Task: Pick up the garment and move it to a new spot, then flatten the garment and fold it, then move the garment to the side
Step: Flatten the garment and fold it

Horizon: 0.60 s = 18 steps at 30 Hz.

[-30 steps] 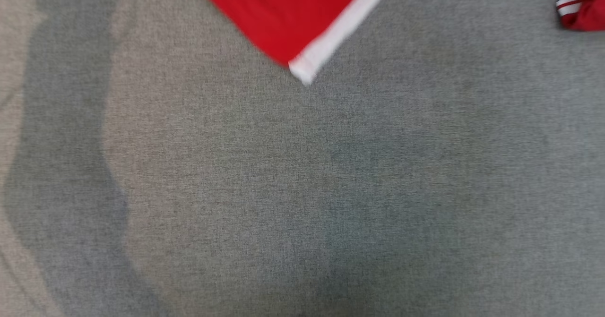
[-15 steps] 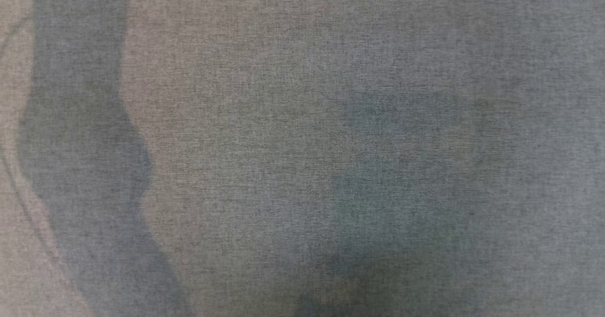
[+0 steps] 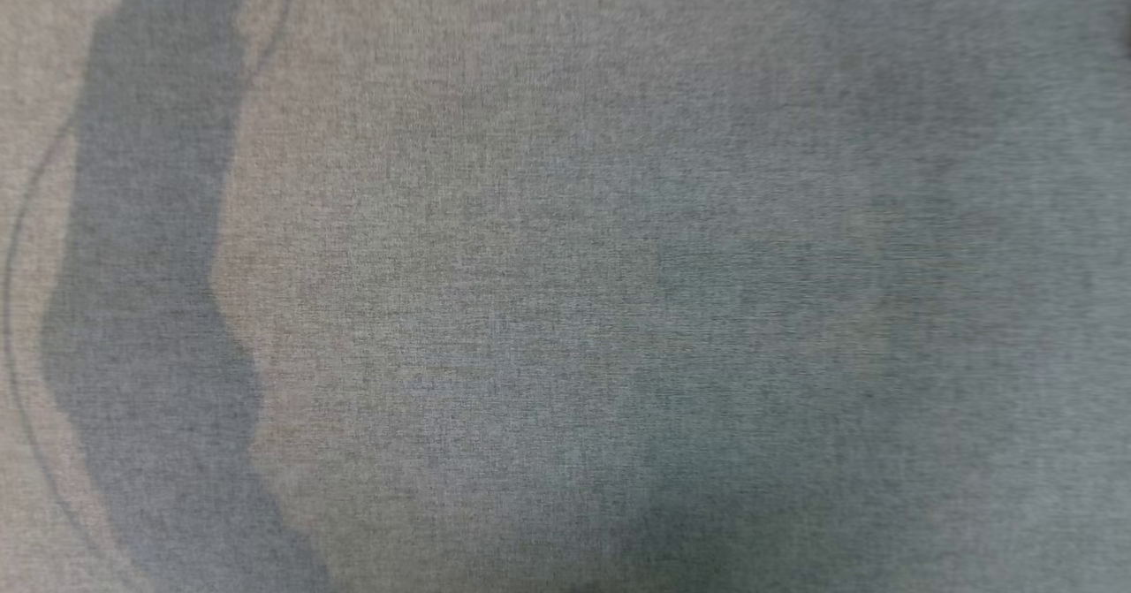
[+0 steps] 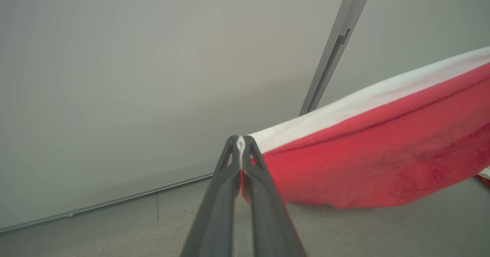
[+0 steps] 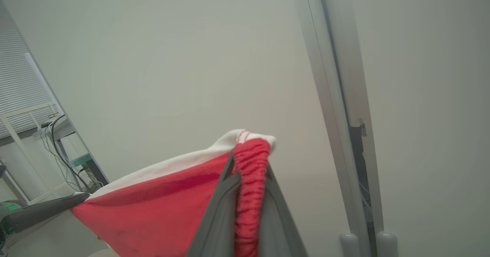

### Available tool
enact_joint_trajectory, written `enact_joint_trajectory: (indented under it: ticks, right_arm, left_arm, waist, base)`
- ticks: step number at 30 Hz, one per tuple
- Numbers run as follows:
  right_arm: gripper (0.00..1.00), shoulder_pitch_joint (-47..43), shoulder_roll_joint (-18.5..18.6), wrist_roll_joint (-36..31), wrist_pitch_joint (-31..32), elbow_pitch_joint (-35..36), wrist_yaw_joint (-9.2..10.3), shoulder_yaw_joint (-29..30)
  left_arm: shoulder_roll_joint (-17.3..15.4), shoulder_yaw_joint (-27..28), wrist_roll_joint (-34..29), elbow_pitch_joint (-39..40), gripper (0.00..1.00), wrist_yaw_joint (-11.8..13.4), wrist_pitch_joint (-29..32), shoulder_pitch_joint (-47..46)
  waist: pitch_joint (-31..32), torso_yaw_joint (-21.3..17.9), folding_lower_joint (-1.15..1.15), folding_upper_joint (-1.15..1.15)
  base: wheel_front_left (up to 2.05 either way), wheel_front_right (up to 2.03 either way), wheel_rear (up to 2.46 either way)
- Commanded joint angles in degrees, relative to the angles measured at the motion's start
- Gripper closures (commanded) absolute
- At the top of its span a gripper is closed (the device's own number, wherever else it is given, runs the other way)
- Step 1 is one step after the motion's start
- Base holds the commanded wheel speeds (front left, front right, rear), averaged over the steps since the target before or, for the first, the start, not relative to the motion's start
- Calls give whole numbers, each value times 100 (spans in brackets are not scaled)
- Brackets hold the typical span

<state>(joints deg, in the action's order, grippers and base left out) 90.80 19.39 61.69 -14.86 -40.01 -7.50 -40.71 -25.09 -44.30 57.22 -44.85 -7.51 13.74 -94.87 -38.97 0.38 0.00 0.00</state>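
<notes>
The garment [image 4: 363,153] is red with a white band along its top edge. It hangs stretched between my two grippers, above the grey fabric surface [image 4: 344,230]. In the left wrist view my left gripper [image 4: 240,140] is shut on a white corner of the garment, which spreads away to the right. In the right wrist view my right gripper [image 5: 249,149] is shut on a bunched red and white edge of the garment [image 5: 153,207], which trails to the lower left. There the other arm's dark fingers [image 5: 42,211] hold the far corner.
The head view looks down on the grey fabric surface [image 3: 565,275], crossed by a broad shadow [image 3: 150,310] on the left. A pale wall [image 4: 153,77] with a grey vertical rail [image 4: 337,46] stands behind. A metal rack with cables [image 5: 57,142] is off to one side.
The head view has shifted, so the red garment seen at its top edge a second ago has gone out of it. The shadow on the left has changed shape.
</notes>
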Motion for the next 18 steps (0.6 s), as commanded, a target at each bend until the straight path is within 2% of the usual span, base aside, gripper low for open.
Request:
enact_joint_trajectory:
  ticks: [1,9,18]
  right_arm:
    - [100,-162,51,56,-42,48,0,-52]
    - [100,-1529,322,461,-39,823,-1,-718]
    - [100,-3435,712,556,-39,1924,-1,-1259]
  left_arm:
    - [-74,-65,69,39,100,4,71,149]
    - [-790,-760,862,902,100,3,852,1324]
    - [-1757,-1160,1591,2207,100,3,838,3201]
  waist:
    - [160,-62,0,0]
    - [1009,-265,0,0]
    - [2147,-470,0,0]
  base:
    - [0,0,0]
    - [0,0,0]
    - [0,0,0]
